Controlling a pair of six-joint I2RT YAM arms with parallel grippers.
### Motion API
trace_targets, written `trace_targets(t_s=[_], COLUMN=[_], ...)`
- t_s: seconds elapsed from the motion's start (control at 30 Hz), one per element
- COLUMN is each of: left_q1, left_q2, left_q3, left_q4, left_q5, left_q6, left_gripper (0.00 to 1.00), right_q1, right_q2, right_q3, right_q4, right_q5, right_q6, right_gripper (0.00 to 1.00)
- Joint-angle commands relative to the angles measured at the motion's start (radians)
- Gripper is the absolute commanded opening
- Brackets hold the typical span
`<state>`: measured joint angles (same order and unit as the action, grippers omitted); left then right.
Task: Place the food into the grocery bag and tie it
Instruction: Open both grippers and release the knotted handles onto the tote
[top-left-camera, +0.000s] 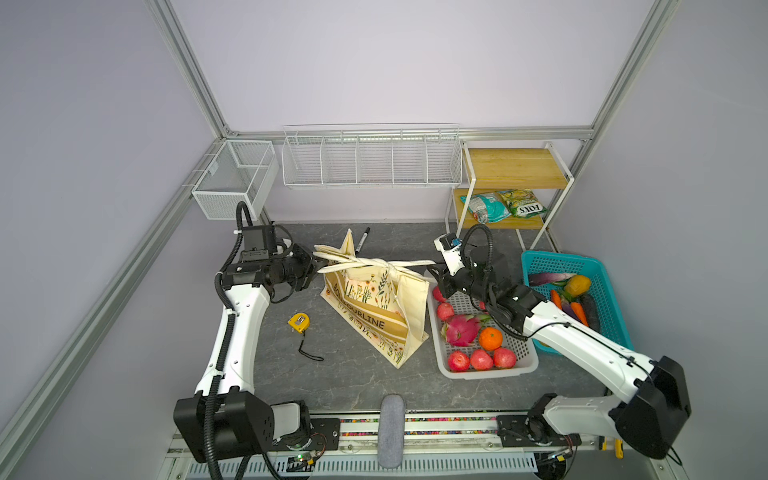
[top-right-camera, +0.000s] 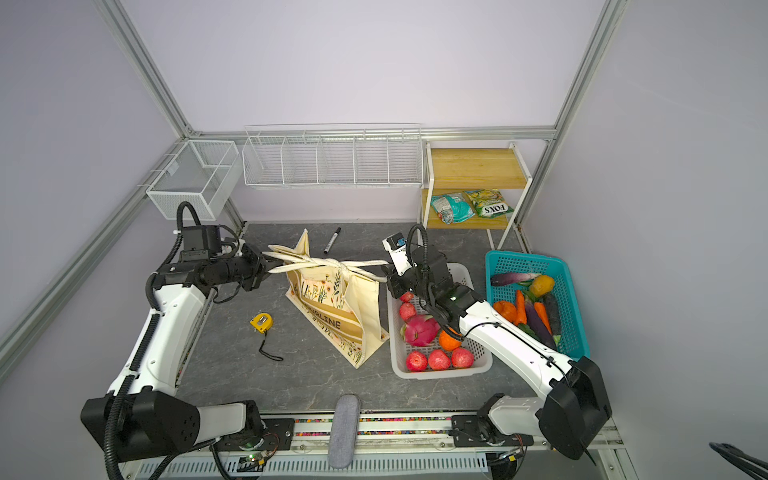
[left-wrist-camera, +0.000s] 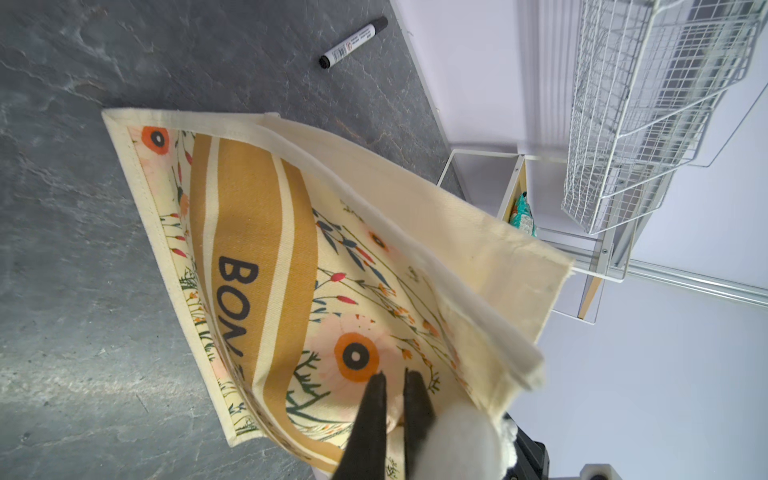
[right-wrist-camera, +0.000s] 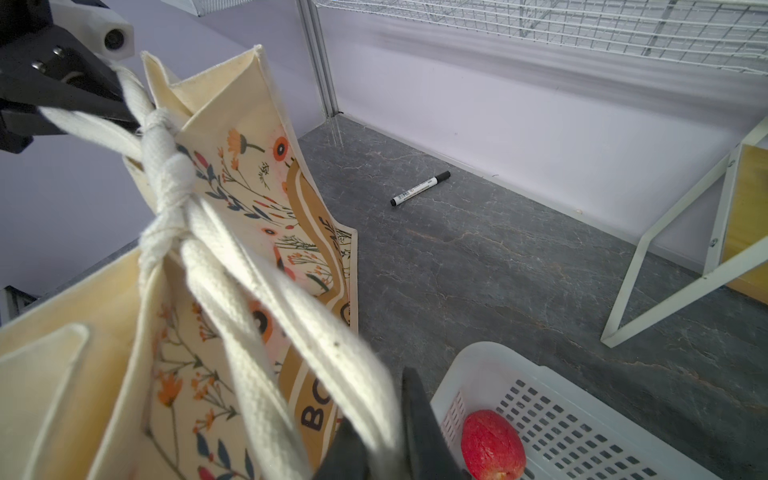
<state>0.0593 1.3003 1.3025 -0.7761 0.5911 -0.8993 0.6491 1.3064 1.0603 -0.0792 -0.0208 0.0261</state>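
bag (top-left-camera: 374, 307): stands on the table (top-left-camera: 332, 382), mid-scene in both top views; floral print and tan lettered band show on its side.
handles (top-left-camera: 409, 263): drawn out level across the bag's mouth and tied together in a knot (right-wrist-camera: 166, 178) above the middle of the bag.
left gripper (top-left-camera: 319, 266): left of the bag, level with its top; fingers together, clamped on the handles where they leave the knot on that side.
right gripper (top-left-camera: 433, 269): right of the bag, level with its top; the handles pass between its fingers (right-wrist-camera: 415, 415); cannot tell whether they press the rope or stand slack.
bag contents: mouth pulled closed; inside not visible.
white basket (top-left-camera: 528, 365): just right of the bag; holds fruit (top-left-camera: 481, 359): several red pieces, a pink dragon fruit (top-left-camera: 461, 330) and an orange (top-left-camera: 491, 338).
teal basket (top-left-camera: 598, 270): right of the bag, beyond the white basket; holds vegetables (top-left-camera: 577, 284).
packets (top-left-camera: 484, 208): two, one teal and one yellow-green, on the lower board of the shelf (top-left-camera: 515, 168), behind and right of the bag.
marker (top-left-camera: 361, 239): flat on the table just behind the bag.
tape measure (top-left-camera: 298, 323): yellow, on the table left of the bag, apart from it.
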Motion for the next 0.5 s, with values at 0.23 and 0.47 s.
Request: trace_targets(t_s=[0.23,0.47], left_q1=[-0.056,-0.074], left_q2=[-0.029,-0.084], left_q3=[0.024,0.069], left_q4=[0.075,-0.005], left_q5=[-0.184,-0.170], left_q6=[-0.020,0.016], left_gripper=[0.39,0.61], right_q1=[-0.031,-0.023], right_q2=[0.016,-0.003], right_q3=[0.061,0.070], right_q4=[-0.087,-0.090], right_q5=[0.104,0.079], right_q6=[-0.069,-0.085], right_gripper=[0.27,0.43])
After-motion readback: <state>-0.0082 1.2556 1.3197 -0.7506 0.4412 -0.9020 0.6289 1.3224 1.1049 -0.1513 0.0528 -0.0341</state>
